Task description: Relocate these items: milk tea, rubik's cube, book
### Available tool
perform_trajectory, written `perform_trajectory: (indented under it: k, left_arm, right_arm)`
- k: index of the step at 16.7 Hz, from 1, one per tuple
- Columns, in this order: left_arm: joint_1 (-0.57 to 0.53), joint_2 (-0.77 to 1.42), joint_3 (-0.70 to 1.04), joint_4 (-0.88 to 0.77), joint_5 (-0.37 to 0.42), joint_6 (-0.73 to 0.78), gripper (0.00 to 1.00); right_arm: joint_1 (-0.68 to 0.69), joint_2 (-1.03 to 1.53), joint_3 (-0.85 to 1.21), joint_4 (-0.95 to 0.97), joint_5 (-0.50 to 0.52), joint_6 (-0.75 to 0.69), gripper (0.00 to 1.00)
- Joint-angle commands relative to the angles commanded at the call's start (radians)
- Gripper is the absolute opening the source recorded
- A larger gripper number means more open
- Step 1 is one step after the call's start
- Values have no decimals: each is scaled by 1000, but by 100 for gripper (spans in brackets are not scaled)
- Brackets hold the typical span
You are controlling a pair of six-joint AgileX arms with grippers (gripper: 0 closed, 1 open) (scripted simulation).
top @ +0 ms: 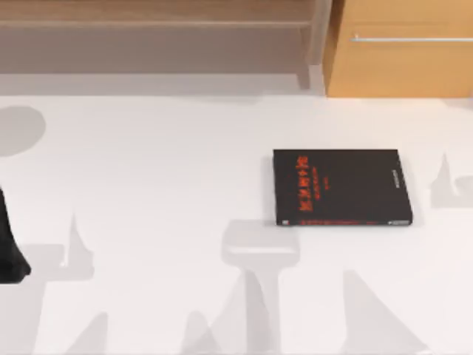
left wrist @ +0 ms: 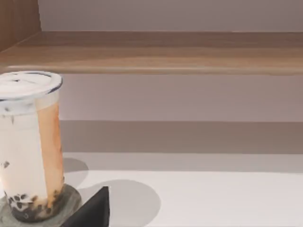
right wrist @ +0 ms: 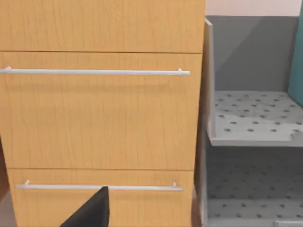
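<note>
Milk tea (left wrist: 29, 146): lidded clear cup, tapioca at bottom, upright on a grey coaster (left wrist: 71, 201) before the wooden shelf (left wrist: 156, 52). Judged top-heavy, smooth-walled, spillable; best gripped mid-body. Left gripper's state cannot be told; same for the right gripper, facing the drawers (right wrist: 99, 113).

Rendered tabletop (top: 162, 170) with wooden drawers (right wrist: 99, 109)

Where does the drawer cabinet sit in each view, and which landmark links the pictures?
Top view: cabinet at the far right, behind the black book.
Right wrist view: cabinet front close up, two handles across it, a grey rack beside it.
Left wrist view: faces the wooden shelf and the milk tea instead.
Shared landmark: the shelf, which stands beside the cabinet in the top view.
</note>
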Motion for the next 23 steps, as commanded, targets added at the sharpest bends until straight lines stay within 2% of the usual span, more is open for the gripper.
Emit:
perform_trajectory:
  k: [9, 14, 18, 23]
  left_arm:
    - [0, 0, 0, 0, 0, 0, 100]
    - [0, 0, 0, 0, 0, 0, 100]
    - [0, 0, 0, 0, 0, 0, 100]
    - [0, 0, 0, 0, 0, 0, 100]
  right_arm:
    - [-198, 825, 591, 237, -186, -6, 100]
    - [-284, 1187, 849, 341, -267, -9, 100]
    - [-326, 1364, 975, 391, -306, -10, 100]
    - [-337, 1409, 1008, 405, -317, -10, 100]
